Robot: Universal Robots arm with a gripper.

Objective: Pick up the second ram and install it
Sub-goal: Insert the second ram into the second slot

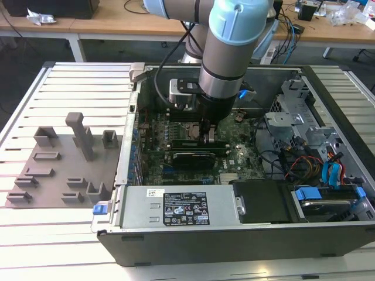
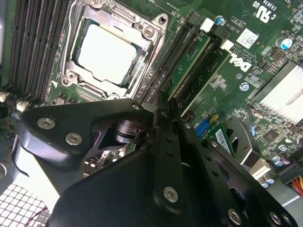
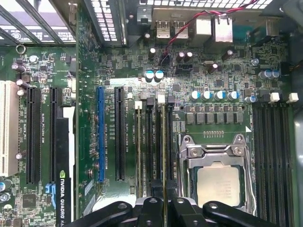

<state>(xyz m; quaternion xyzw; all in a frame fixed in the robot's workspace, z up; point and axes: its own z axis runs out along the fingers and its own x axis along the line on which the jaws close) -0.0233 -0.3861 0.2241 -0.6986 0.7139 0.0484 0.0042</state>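
Second wrist view — hand (image 2: 164, 111) pinching second ram (image 2: 189, 64), slot-seated, beside processor socket (image 2: 111, 47)

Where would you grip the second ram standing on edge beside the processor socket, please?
By its long top edge, near the middle, coming straight down from above with the hand pinching its two flat faces. The second ram stands upright on edge among close slots, so only that thin upper edge is free.
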